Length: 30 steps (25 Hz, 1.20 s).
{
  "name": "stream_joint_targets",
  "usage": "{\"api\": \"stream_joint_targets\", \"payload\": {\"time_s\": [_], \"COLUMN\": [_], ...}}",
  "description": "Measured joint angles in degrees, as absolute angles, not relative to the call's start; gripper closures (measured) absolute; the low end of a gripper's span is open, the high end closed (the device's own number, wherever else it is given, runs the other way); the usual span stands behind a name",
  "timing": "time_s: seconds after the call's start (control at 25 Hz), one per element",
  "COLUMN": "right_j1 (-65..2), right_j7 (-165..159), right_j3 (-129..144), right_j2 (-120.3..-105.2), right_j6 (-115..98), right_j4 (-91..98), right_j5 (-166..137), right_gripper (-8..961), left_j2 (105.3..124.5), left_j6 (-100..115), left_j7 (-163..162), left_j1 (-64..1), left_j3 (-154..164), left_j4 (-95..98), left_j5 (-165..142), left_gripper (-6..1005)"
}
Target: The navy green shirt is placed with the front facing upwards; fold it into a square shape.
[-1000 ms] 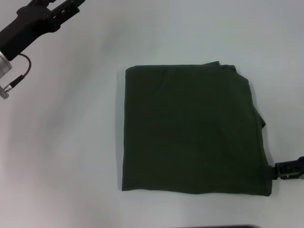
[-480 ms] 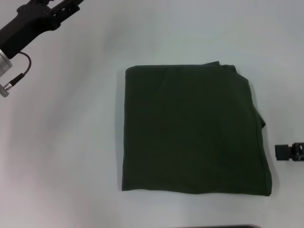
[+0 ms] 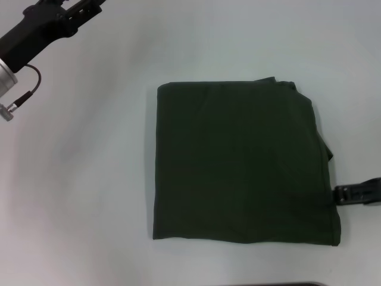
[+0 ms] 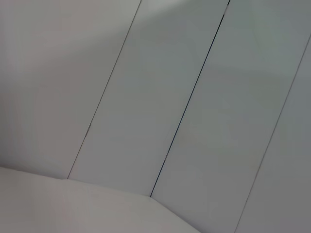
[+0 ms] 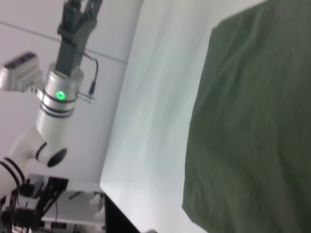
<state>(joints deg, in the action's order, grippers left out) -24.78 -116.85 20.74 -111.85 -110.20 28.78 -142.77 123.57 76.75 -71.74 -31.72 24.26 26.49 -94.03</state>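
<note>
Head view: we see the shirt [image 3: 241, 164] folded square on the table [image 3: 89, 179]. Our right gripper [image 3: 339, 195] touches its edge; grip state unclear. Left gripper [image 3: 83, 7] raised far off.

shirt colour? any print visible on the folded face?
The navy green shirt is plain dark olive green; no lettering shows on the upward face. Clearest in the head view.
</note>
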Motion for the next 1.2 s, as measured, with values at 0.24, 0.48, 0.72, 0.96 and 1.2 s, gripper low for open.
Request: {"api": "stream_joint_targets", "payload": {"time_s": [0.24, 0.48, 0.72, 0.96, 1.2], "right_j1": [-24.4, -24.1, -24.4, -24.4, -24.0], "right_j7": [-118.5, -120.3, -117.9, -113.5, -106.9], "right_j3": [25.7, 27.5, 25.8, 21.7, 18.1], "right_j2": [-111.61, -111.21, -111.03, -108.94, -108.88], "right_j6": [-105.7, -102.3, -104.9, -108.2, -107.0], "right_j4": [26.7, 26.1, 26.6, 27.0, 27.3], "right_j5": [-142.9, -143.4, -142.3, -136.2, -127.7], "right_gripper": [344, 349, 347, 345, 343], "left_j2": [123.65, 123.65, 123.65, 123.45, 123.41], "left_j6": [76.7, 76.7, 76.7, 76.8, 77.7], "left_j7": [-71.6, -71.5, -71.5, -71.7, -72.4], "left_j1": [-31.7, -31.6, -31.4, -31.4, -30.8], "left_j3": [24.3, 24.3, 24.3, 24.6, 24.9], "left_j4": [26.5, 26.4, 26.4, 26.4, 26.5], "left_j5": [-94.0, -94.0, -94.0, -94.1, -94.5], "left_gripper": [96, 96, 96, 96, 96]}}
